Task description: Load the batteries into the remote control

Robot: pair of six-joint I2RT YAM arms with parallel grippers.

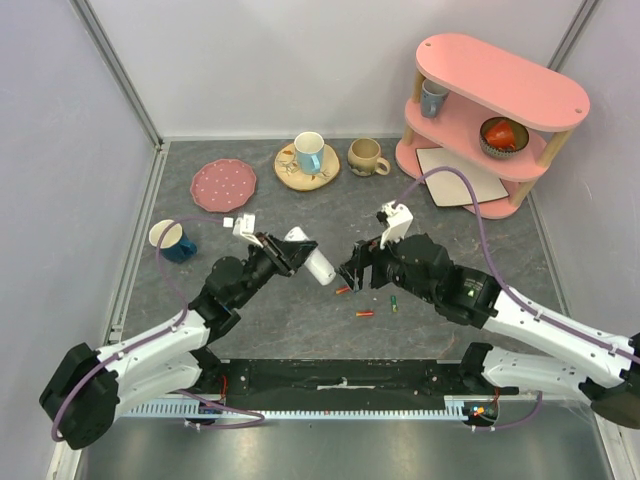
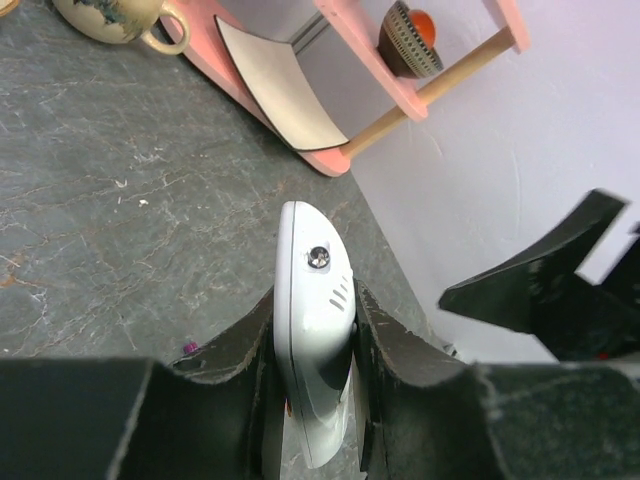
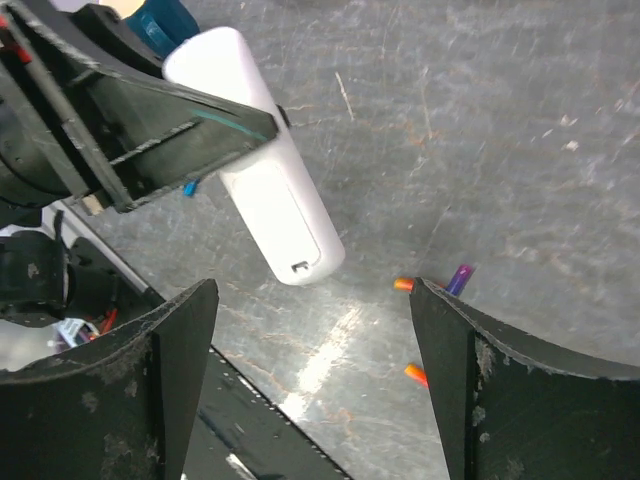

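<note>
The left gripper [image 2: 312, 310] is clamped on the remote [image 3: 265, 190], its two fingers pressing the front and back faces and holding it up off the table [image 1: 450, 220], with one rounded end sticking out toward the right gripper [image 3: 312, 292]. The right gripper hangs just beside that free end with its jaws spread wide and nothing between them. The batteries [image 1: 366, 313] lie loose on the table below and just right of the remote. Two are red-orange, one is green, and the right wrist view also shows a purple tip. The remote looks like light, stiff, smooth plastic, so it could slip or twist if pushed on. The grip is on its broad faces, and one finger covers part of the back. A seam and a small catch show near the free end of the back. That may be the battery cover in place, though the view is too oblique to be sure. The batteries are small, hard and round, so they are likely to roll. Each is best pinched across the middle of its barrel.
</note>
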